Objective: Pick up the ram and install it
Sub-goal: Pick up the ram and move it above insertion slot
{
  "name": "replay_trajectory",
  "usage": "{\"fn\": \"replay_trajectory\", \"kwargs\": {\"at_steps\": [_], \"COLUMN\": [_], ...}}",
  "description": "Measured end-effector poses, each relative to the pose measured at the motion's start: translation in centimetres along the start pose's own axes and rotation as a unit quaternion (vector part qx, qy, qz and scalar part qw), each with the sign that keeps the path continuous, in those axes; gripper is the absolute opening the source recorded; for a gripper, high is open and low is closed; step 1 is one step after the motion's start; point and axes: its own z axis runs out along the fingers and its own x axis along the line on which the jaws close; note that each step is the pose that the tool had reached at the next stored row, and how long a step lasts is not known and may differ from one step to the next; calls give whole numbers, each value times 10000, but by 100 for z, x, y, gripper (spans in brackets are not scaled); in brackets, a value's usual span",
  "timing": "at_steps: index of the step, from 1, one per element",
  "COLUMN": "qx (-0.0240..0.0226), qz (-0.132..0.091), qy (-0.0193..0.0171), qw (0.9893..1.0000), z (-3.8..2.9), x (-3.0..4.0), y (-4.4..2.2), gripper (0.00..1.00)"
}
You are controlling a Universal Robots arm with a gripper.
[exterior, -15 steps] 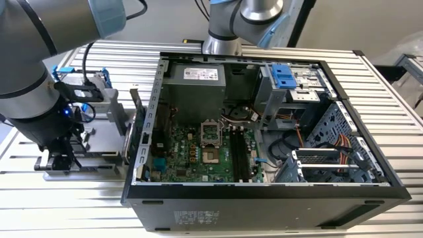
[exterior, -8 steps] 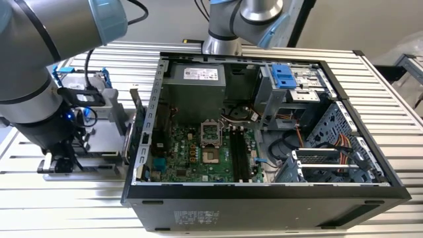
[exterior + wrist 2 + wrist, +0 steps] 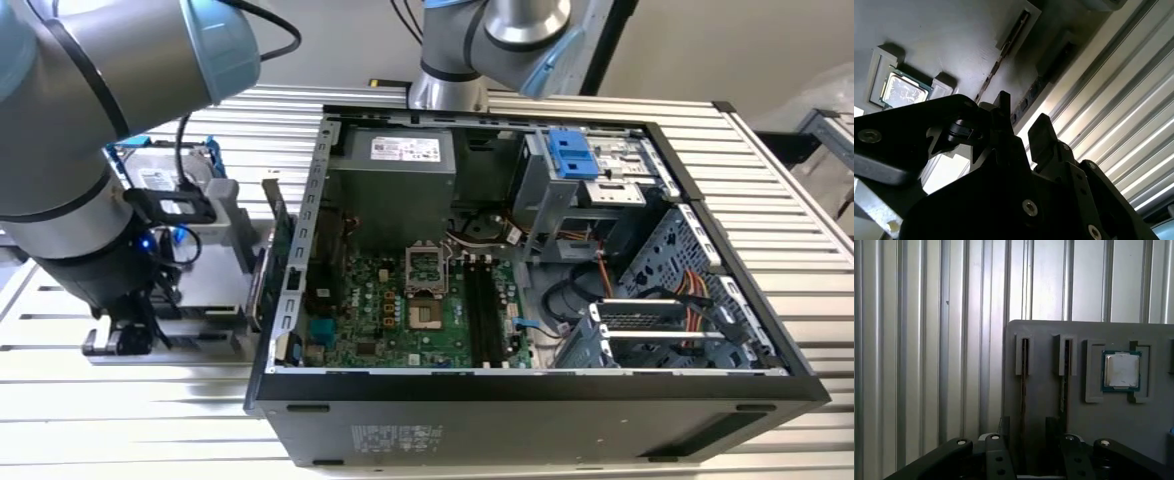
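Low on the exterior view's left, the arm (image 3: 94,150) is bent down beside the open computer case (image 3: 534,392), and the gripper (image 3: 127,335) sits right down at the grey holder block (image 3: 200,300) on the ribbed metal table (image 3: 801,220).

In the first wrist view the ram (image 3: 1024,375) stands on edge in a narrow slot of that block, a thin dark strip seen edge-on. The fingers (image 3: 1004,427) are spread apart, one on each side of the stick, with a clear gap on both sides. So the jaws are parted and straddle the ram, clamped on nothing.

A second stick (image 3: 1066,370) stands in the neighbouring slot, just outside the far finger. Beyond it, a processor chip (image 3: 1122,371) lies flat in its own recess. The ram between the fingers is the stick farther from that chip.

Over in the exterior view, the motherboard (image 3: 387,300) lies flat inside the case at centre frame. Its black memory slots (image 3: 483,310) run lengthwise just to the exterior view's right of the processor socket, well apart from the gripper.

Behind the arm, at the exterior view's upper left, a silver hard drive (image 3: 167,165) sits in a blue frame. An upright card (image 3: 274,250) with a metal bracket stands between the block and the case wall.
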Motion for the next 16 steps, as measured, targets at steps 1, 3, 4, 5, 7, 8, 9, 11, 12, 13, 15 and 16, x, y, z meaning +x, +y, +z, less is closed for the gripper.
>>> {"fn": "replay_trajectory", "kwargs": {"at_steps": [1, 3, 4, 5, 7, 8, 9, 11, 12, 13, 15, 16], "qx": [0, 0, 0, 0, 0, 0, 0, 1, 0, -1, 0, 0], "qz": [2, 5, 6, 6, 8, 8, 9, 10, 10, 10, 10, 11], "qy": [0, 1, 1, 1, 2, 3, 5, 9, 11, 12, 12, 11], "qw": [10000, 10000, 10000, 10000, 10000, 10000, 10000, 10000, 10000, 10000, 10000, 10000], "z": [13, 35, 47, 60, 83, 95, 108, 129, 134, 139, 148, 154], "x": [1, 1, 1, 1, 1, 2, 2, 3, 3, 4, 5, 5], "y": [-1, -1, -1, -2, -3, -3, -3, -4, -3, -3, -3, -4], "gripper": [100, 100, 100, 100, 100, 100, 100, 100, 100, 100, 100, 100]}}
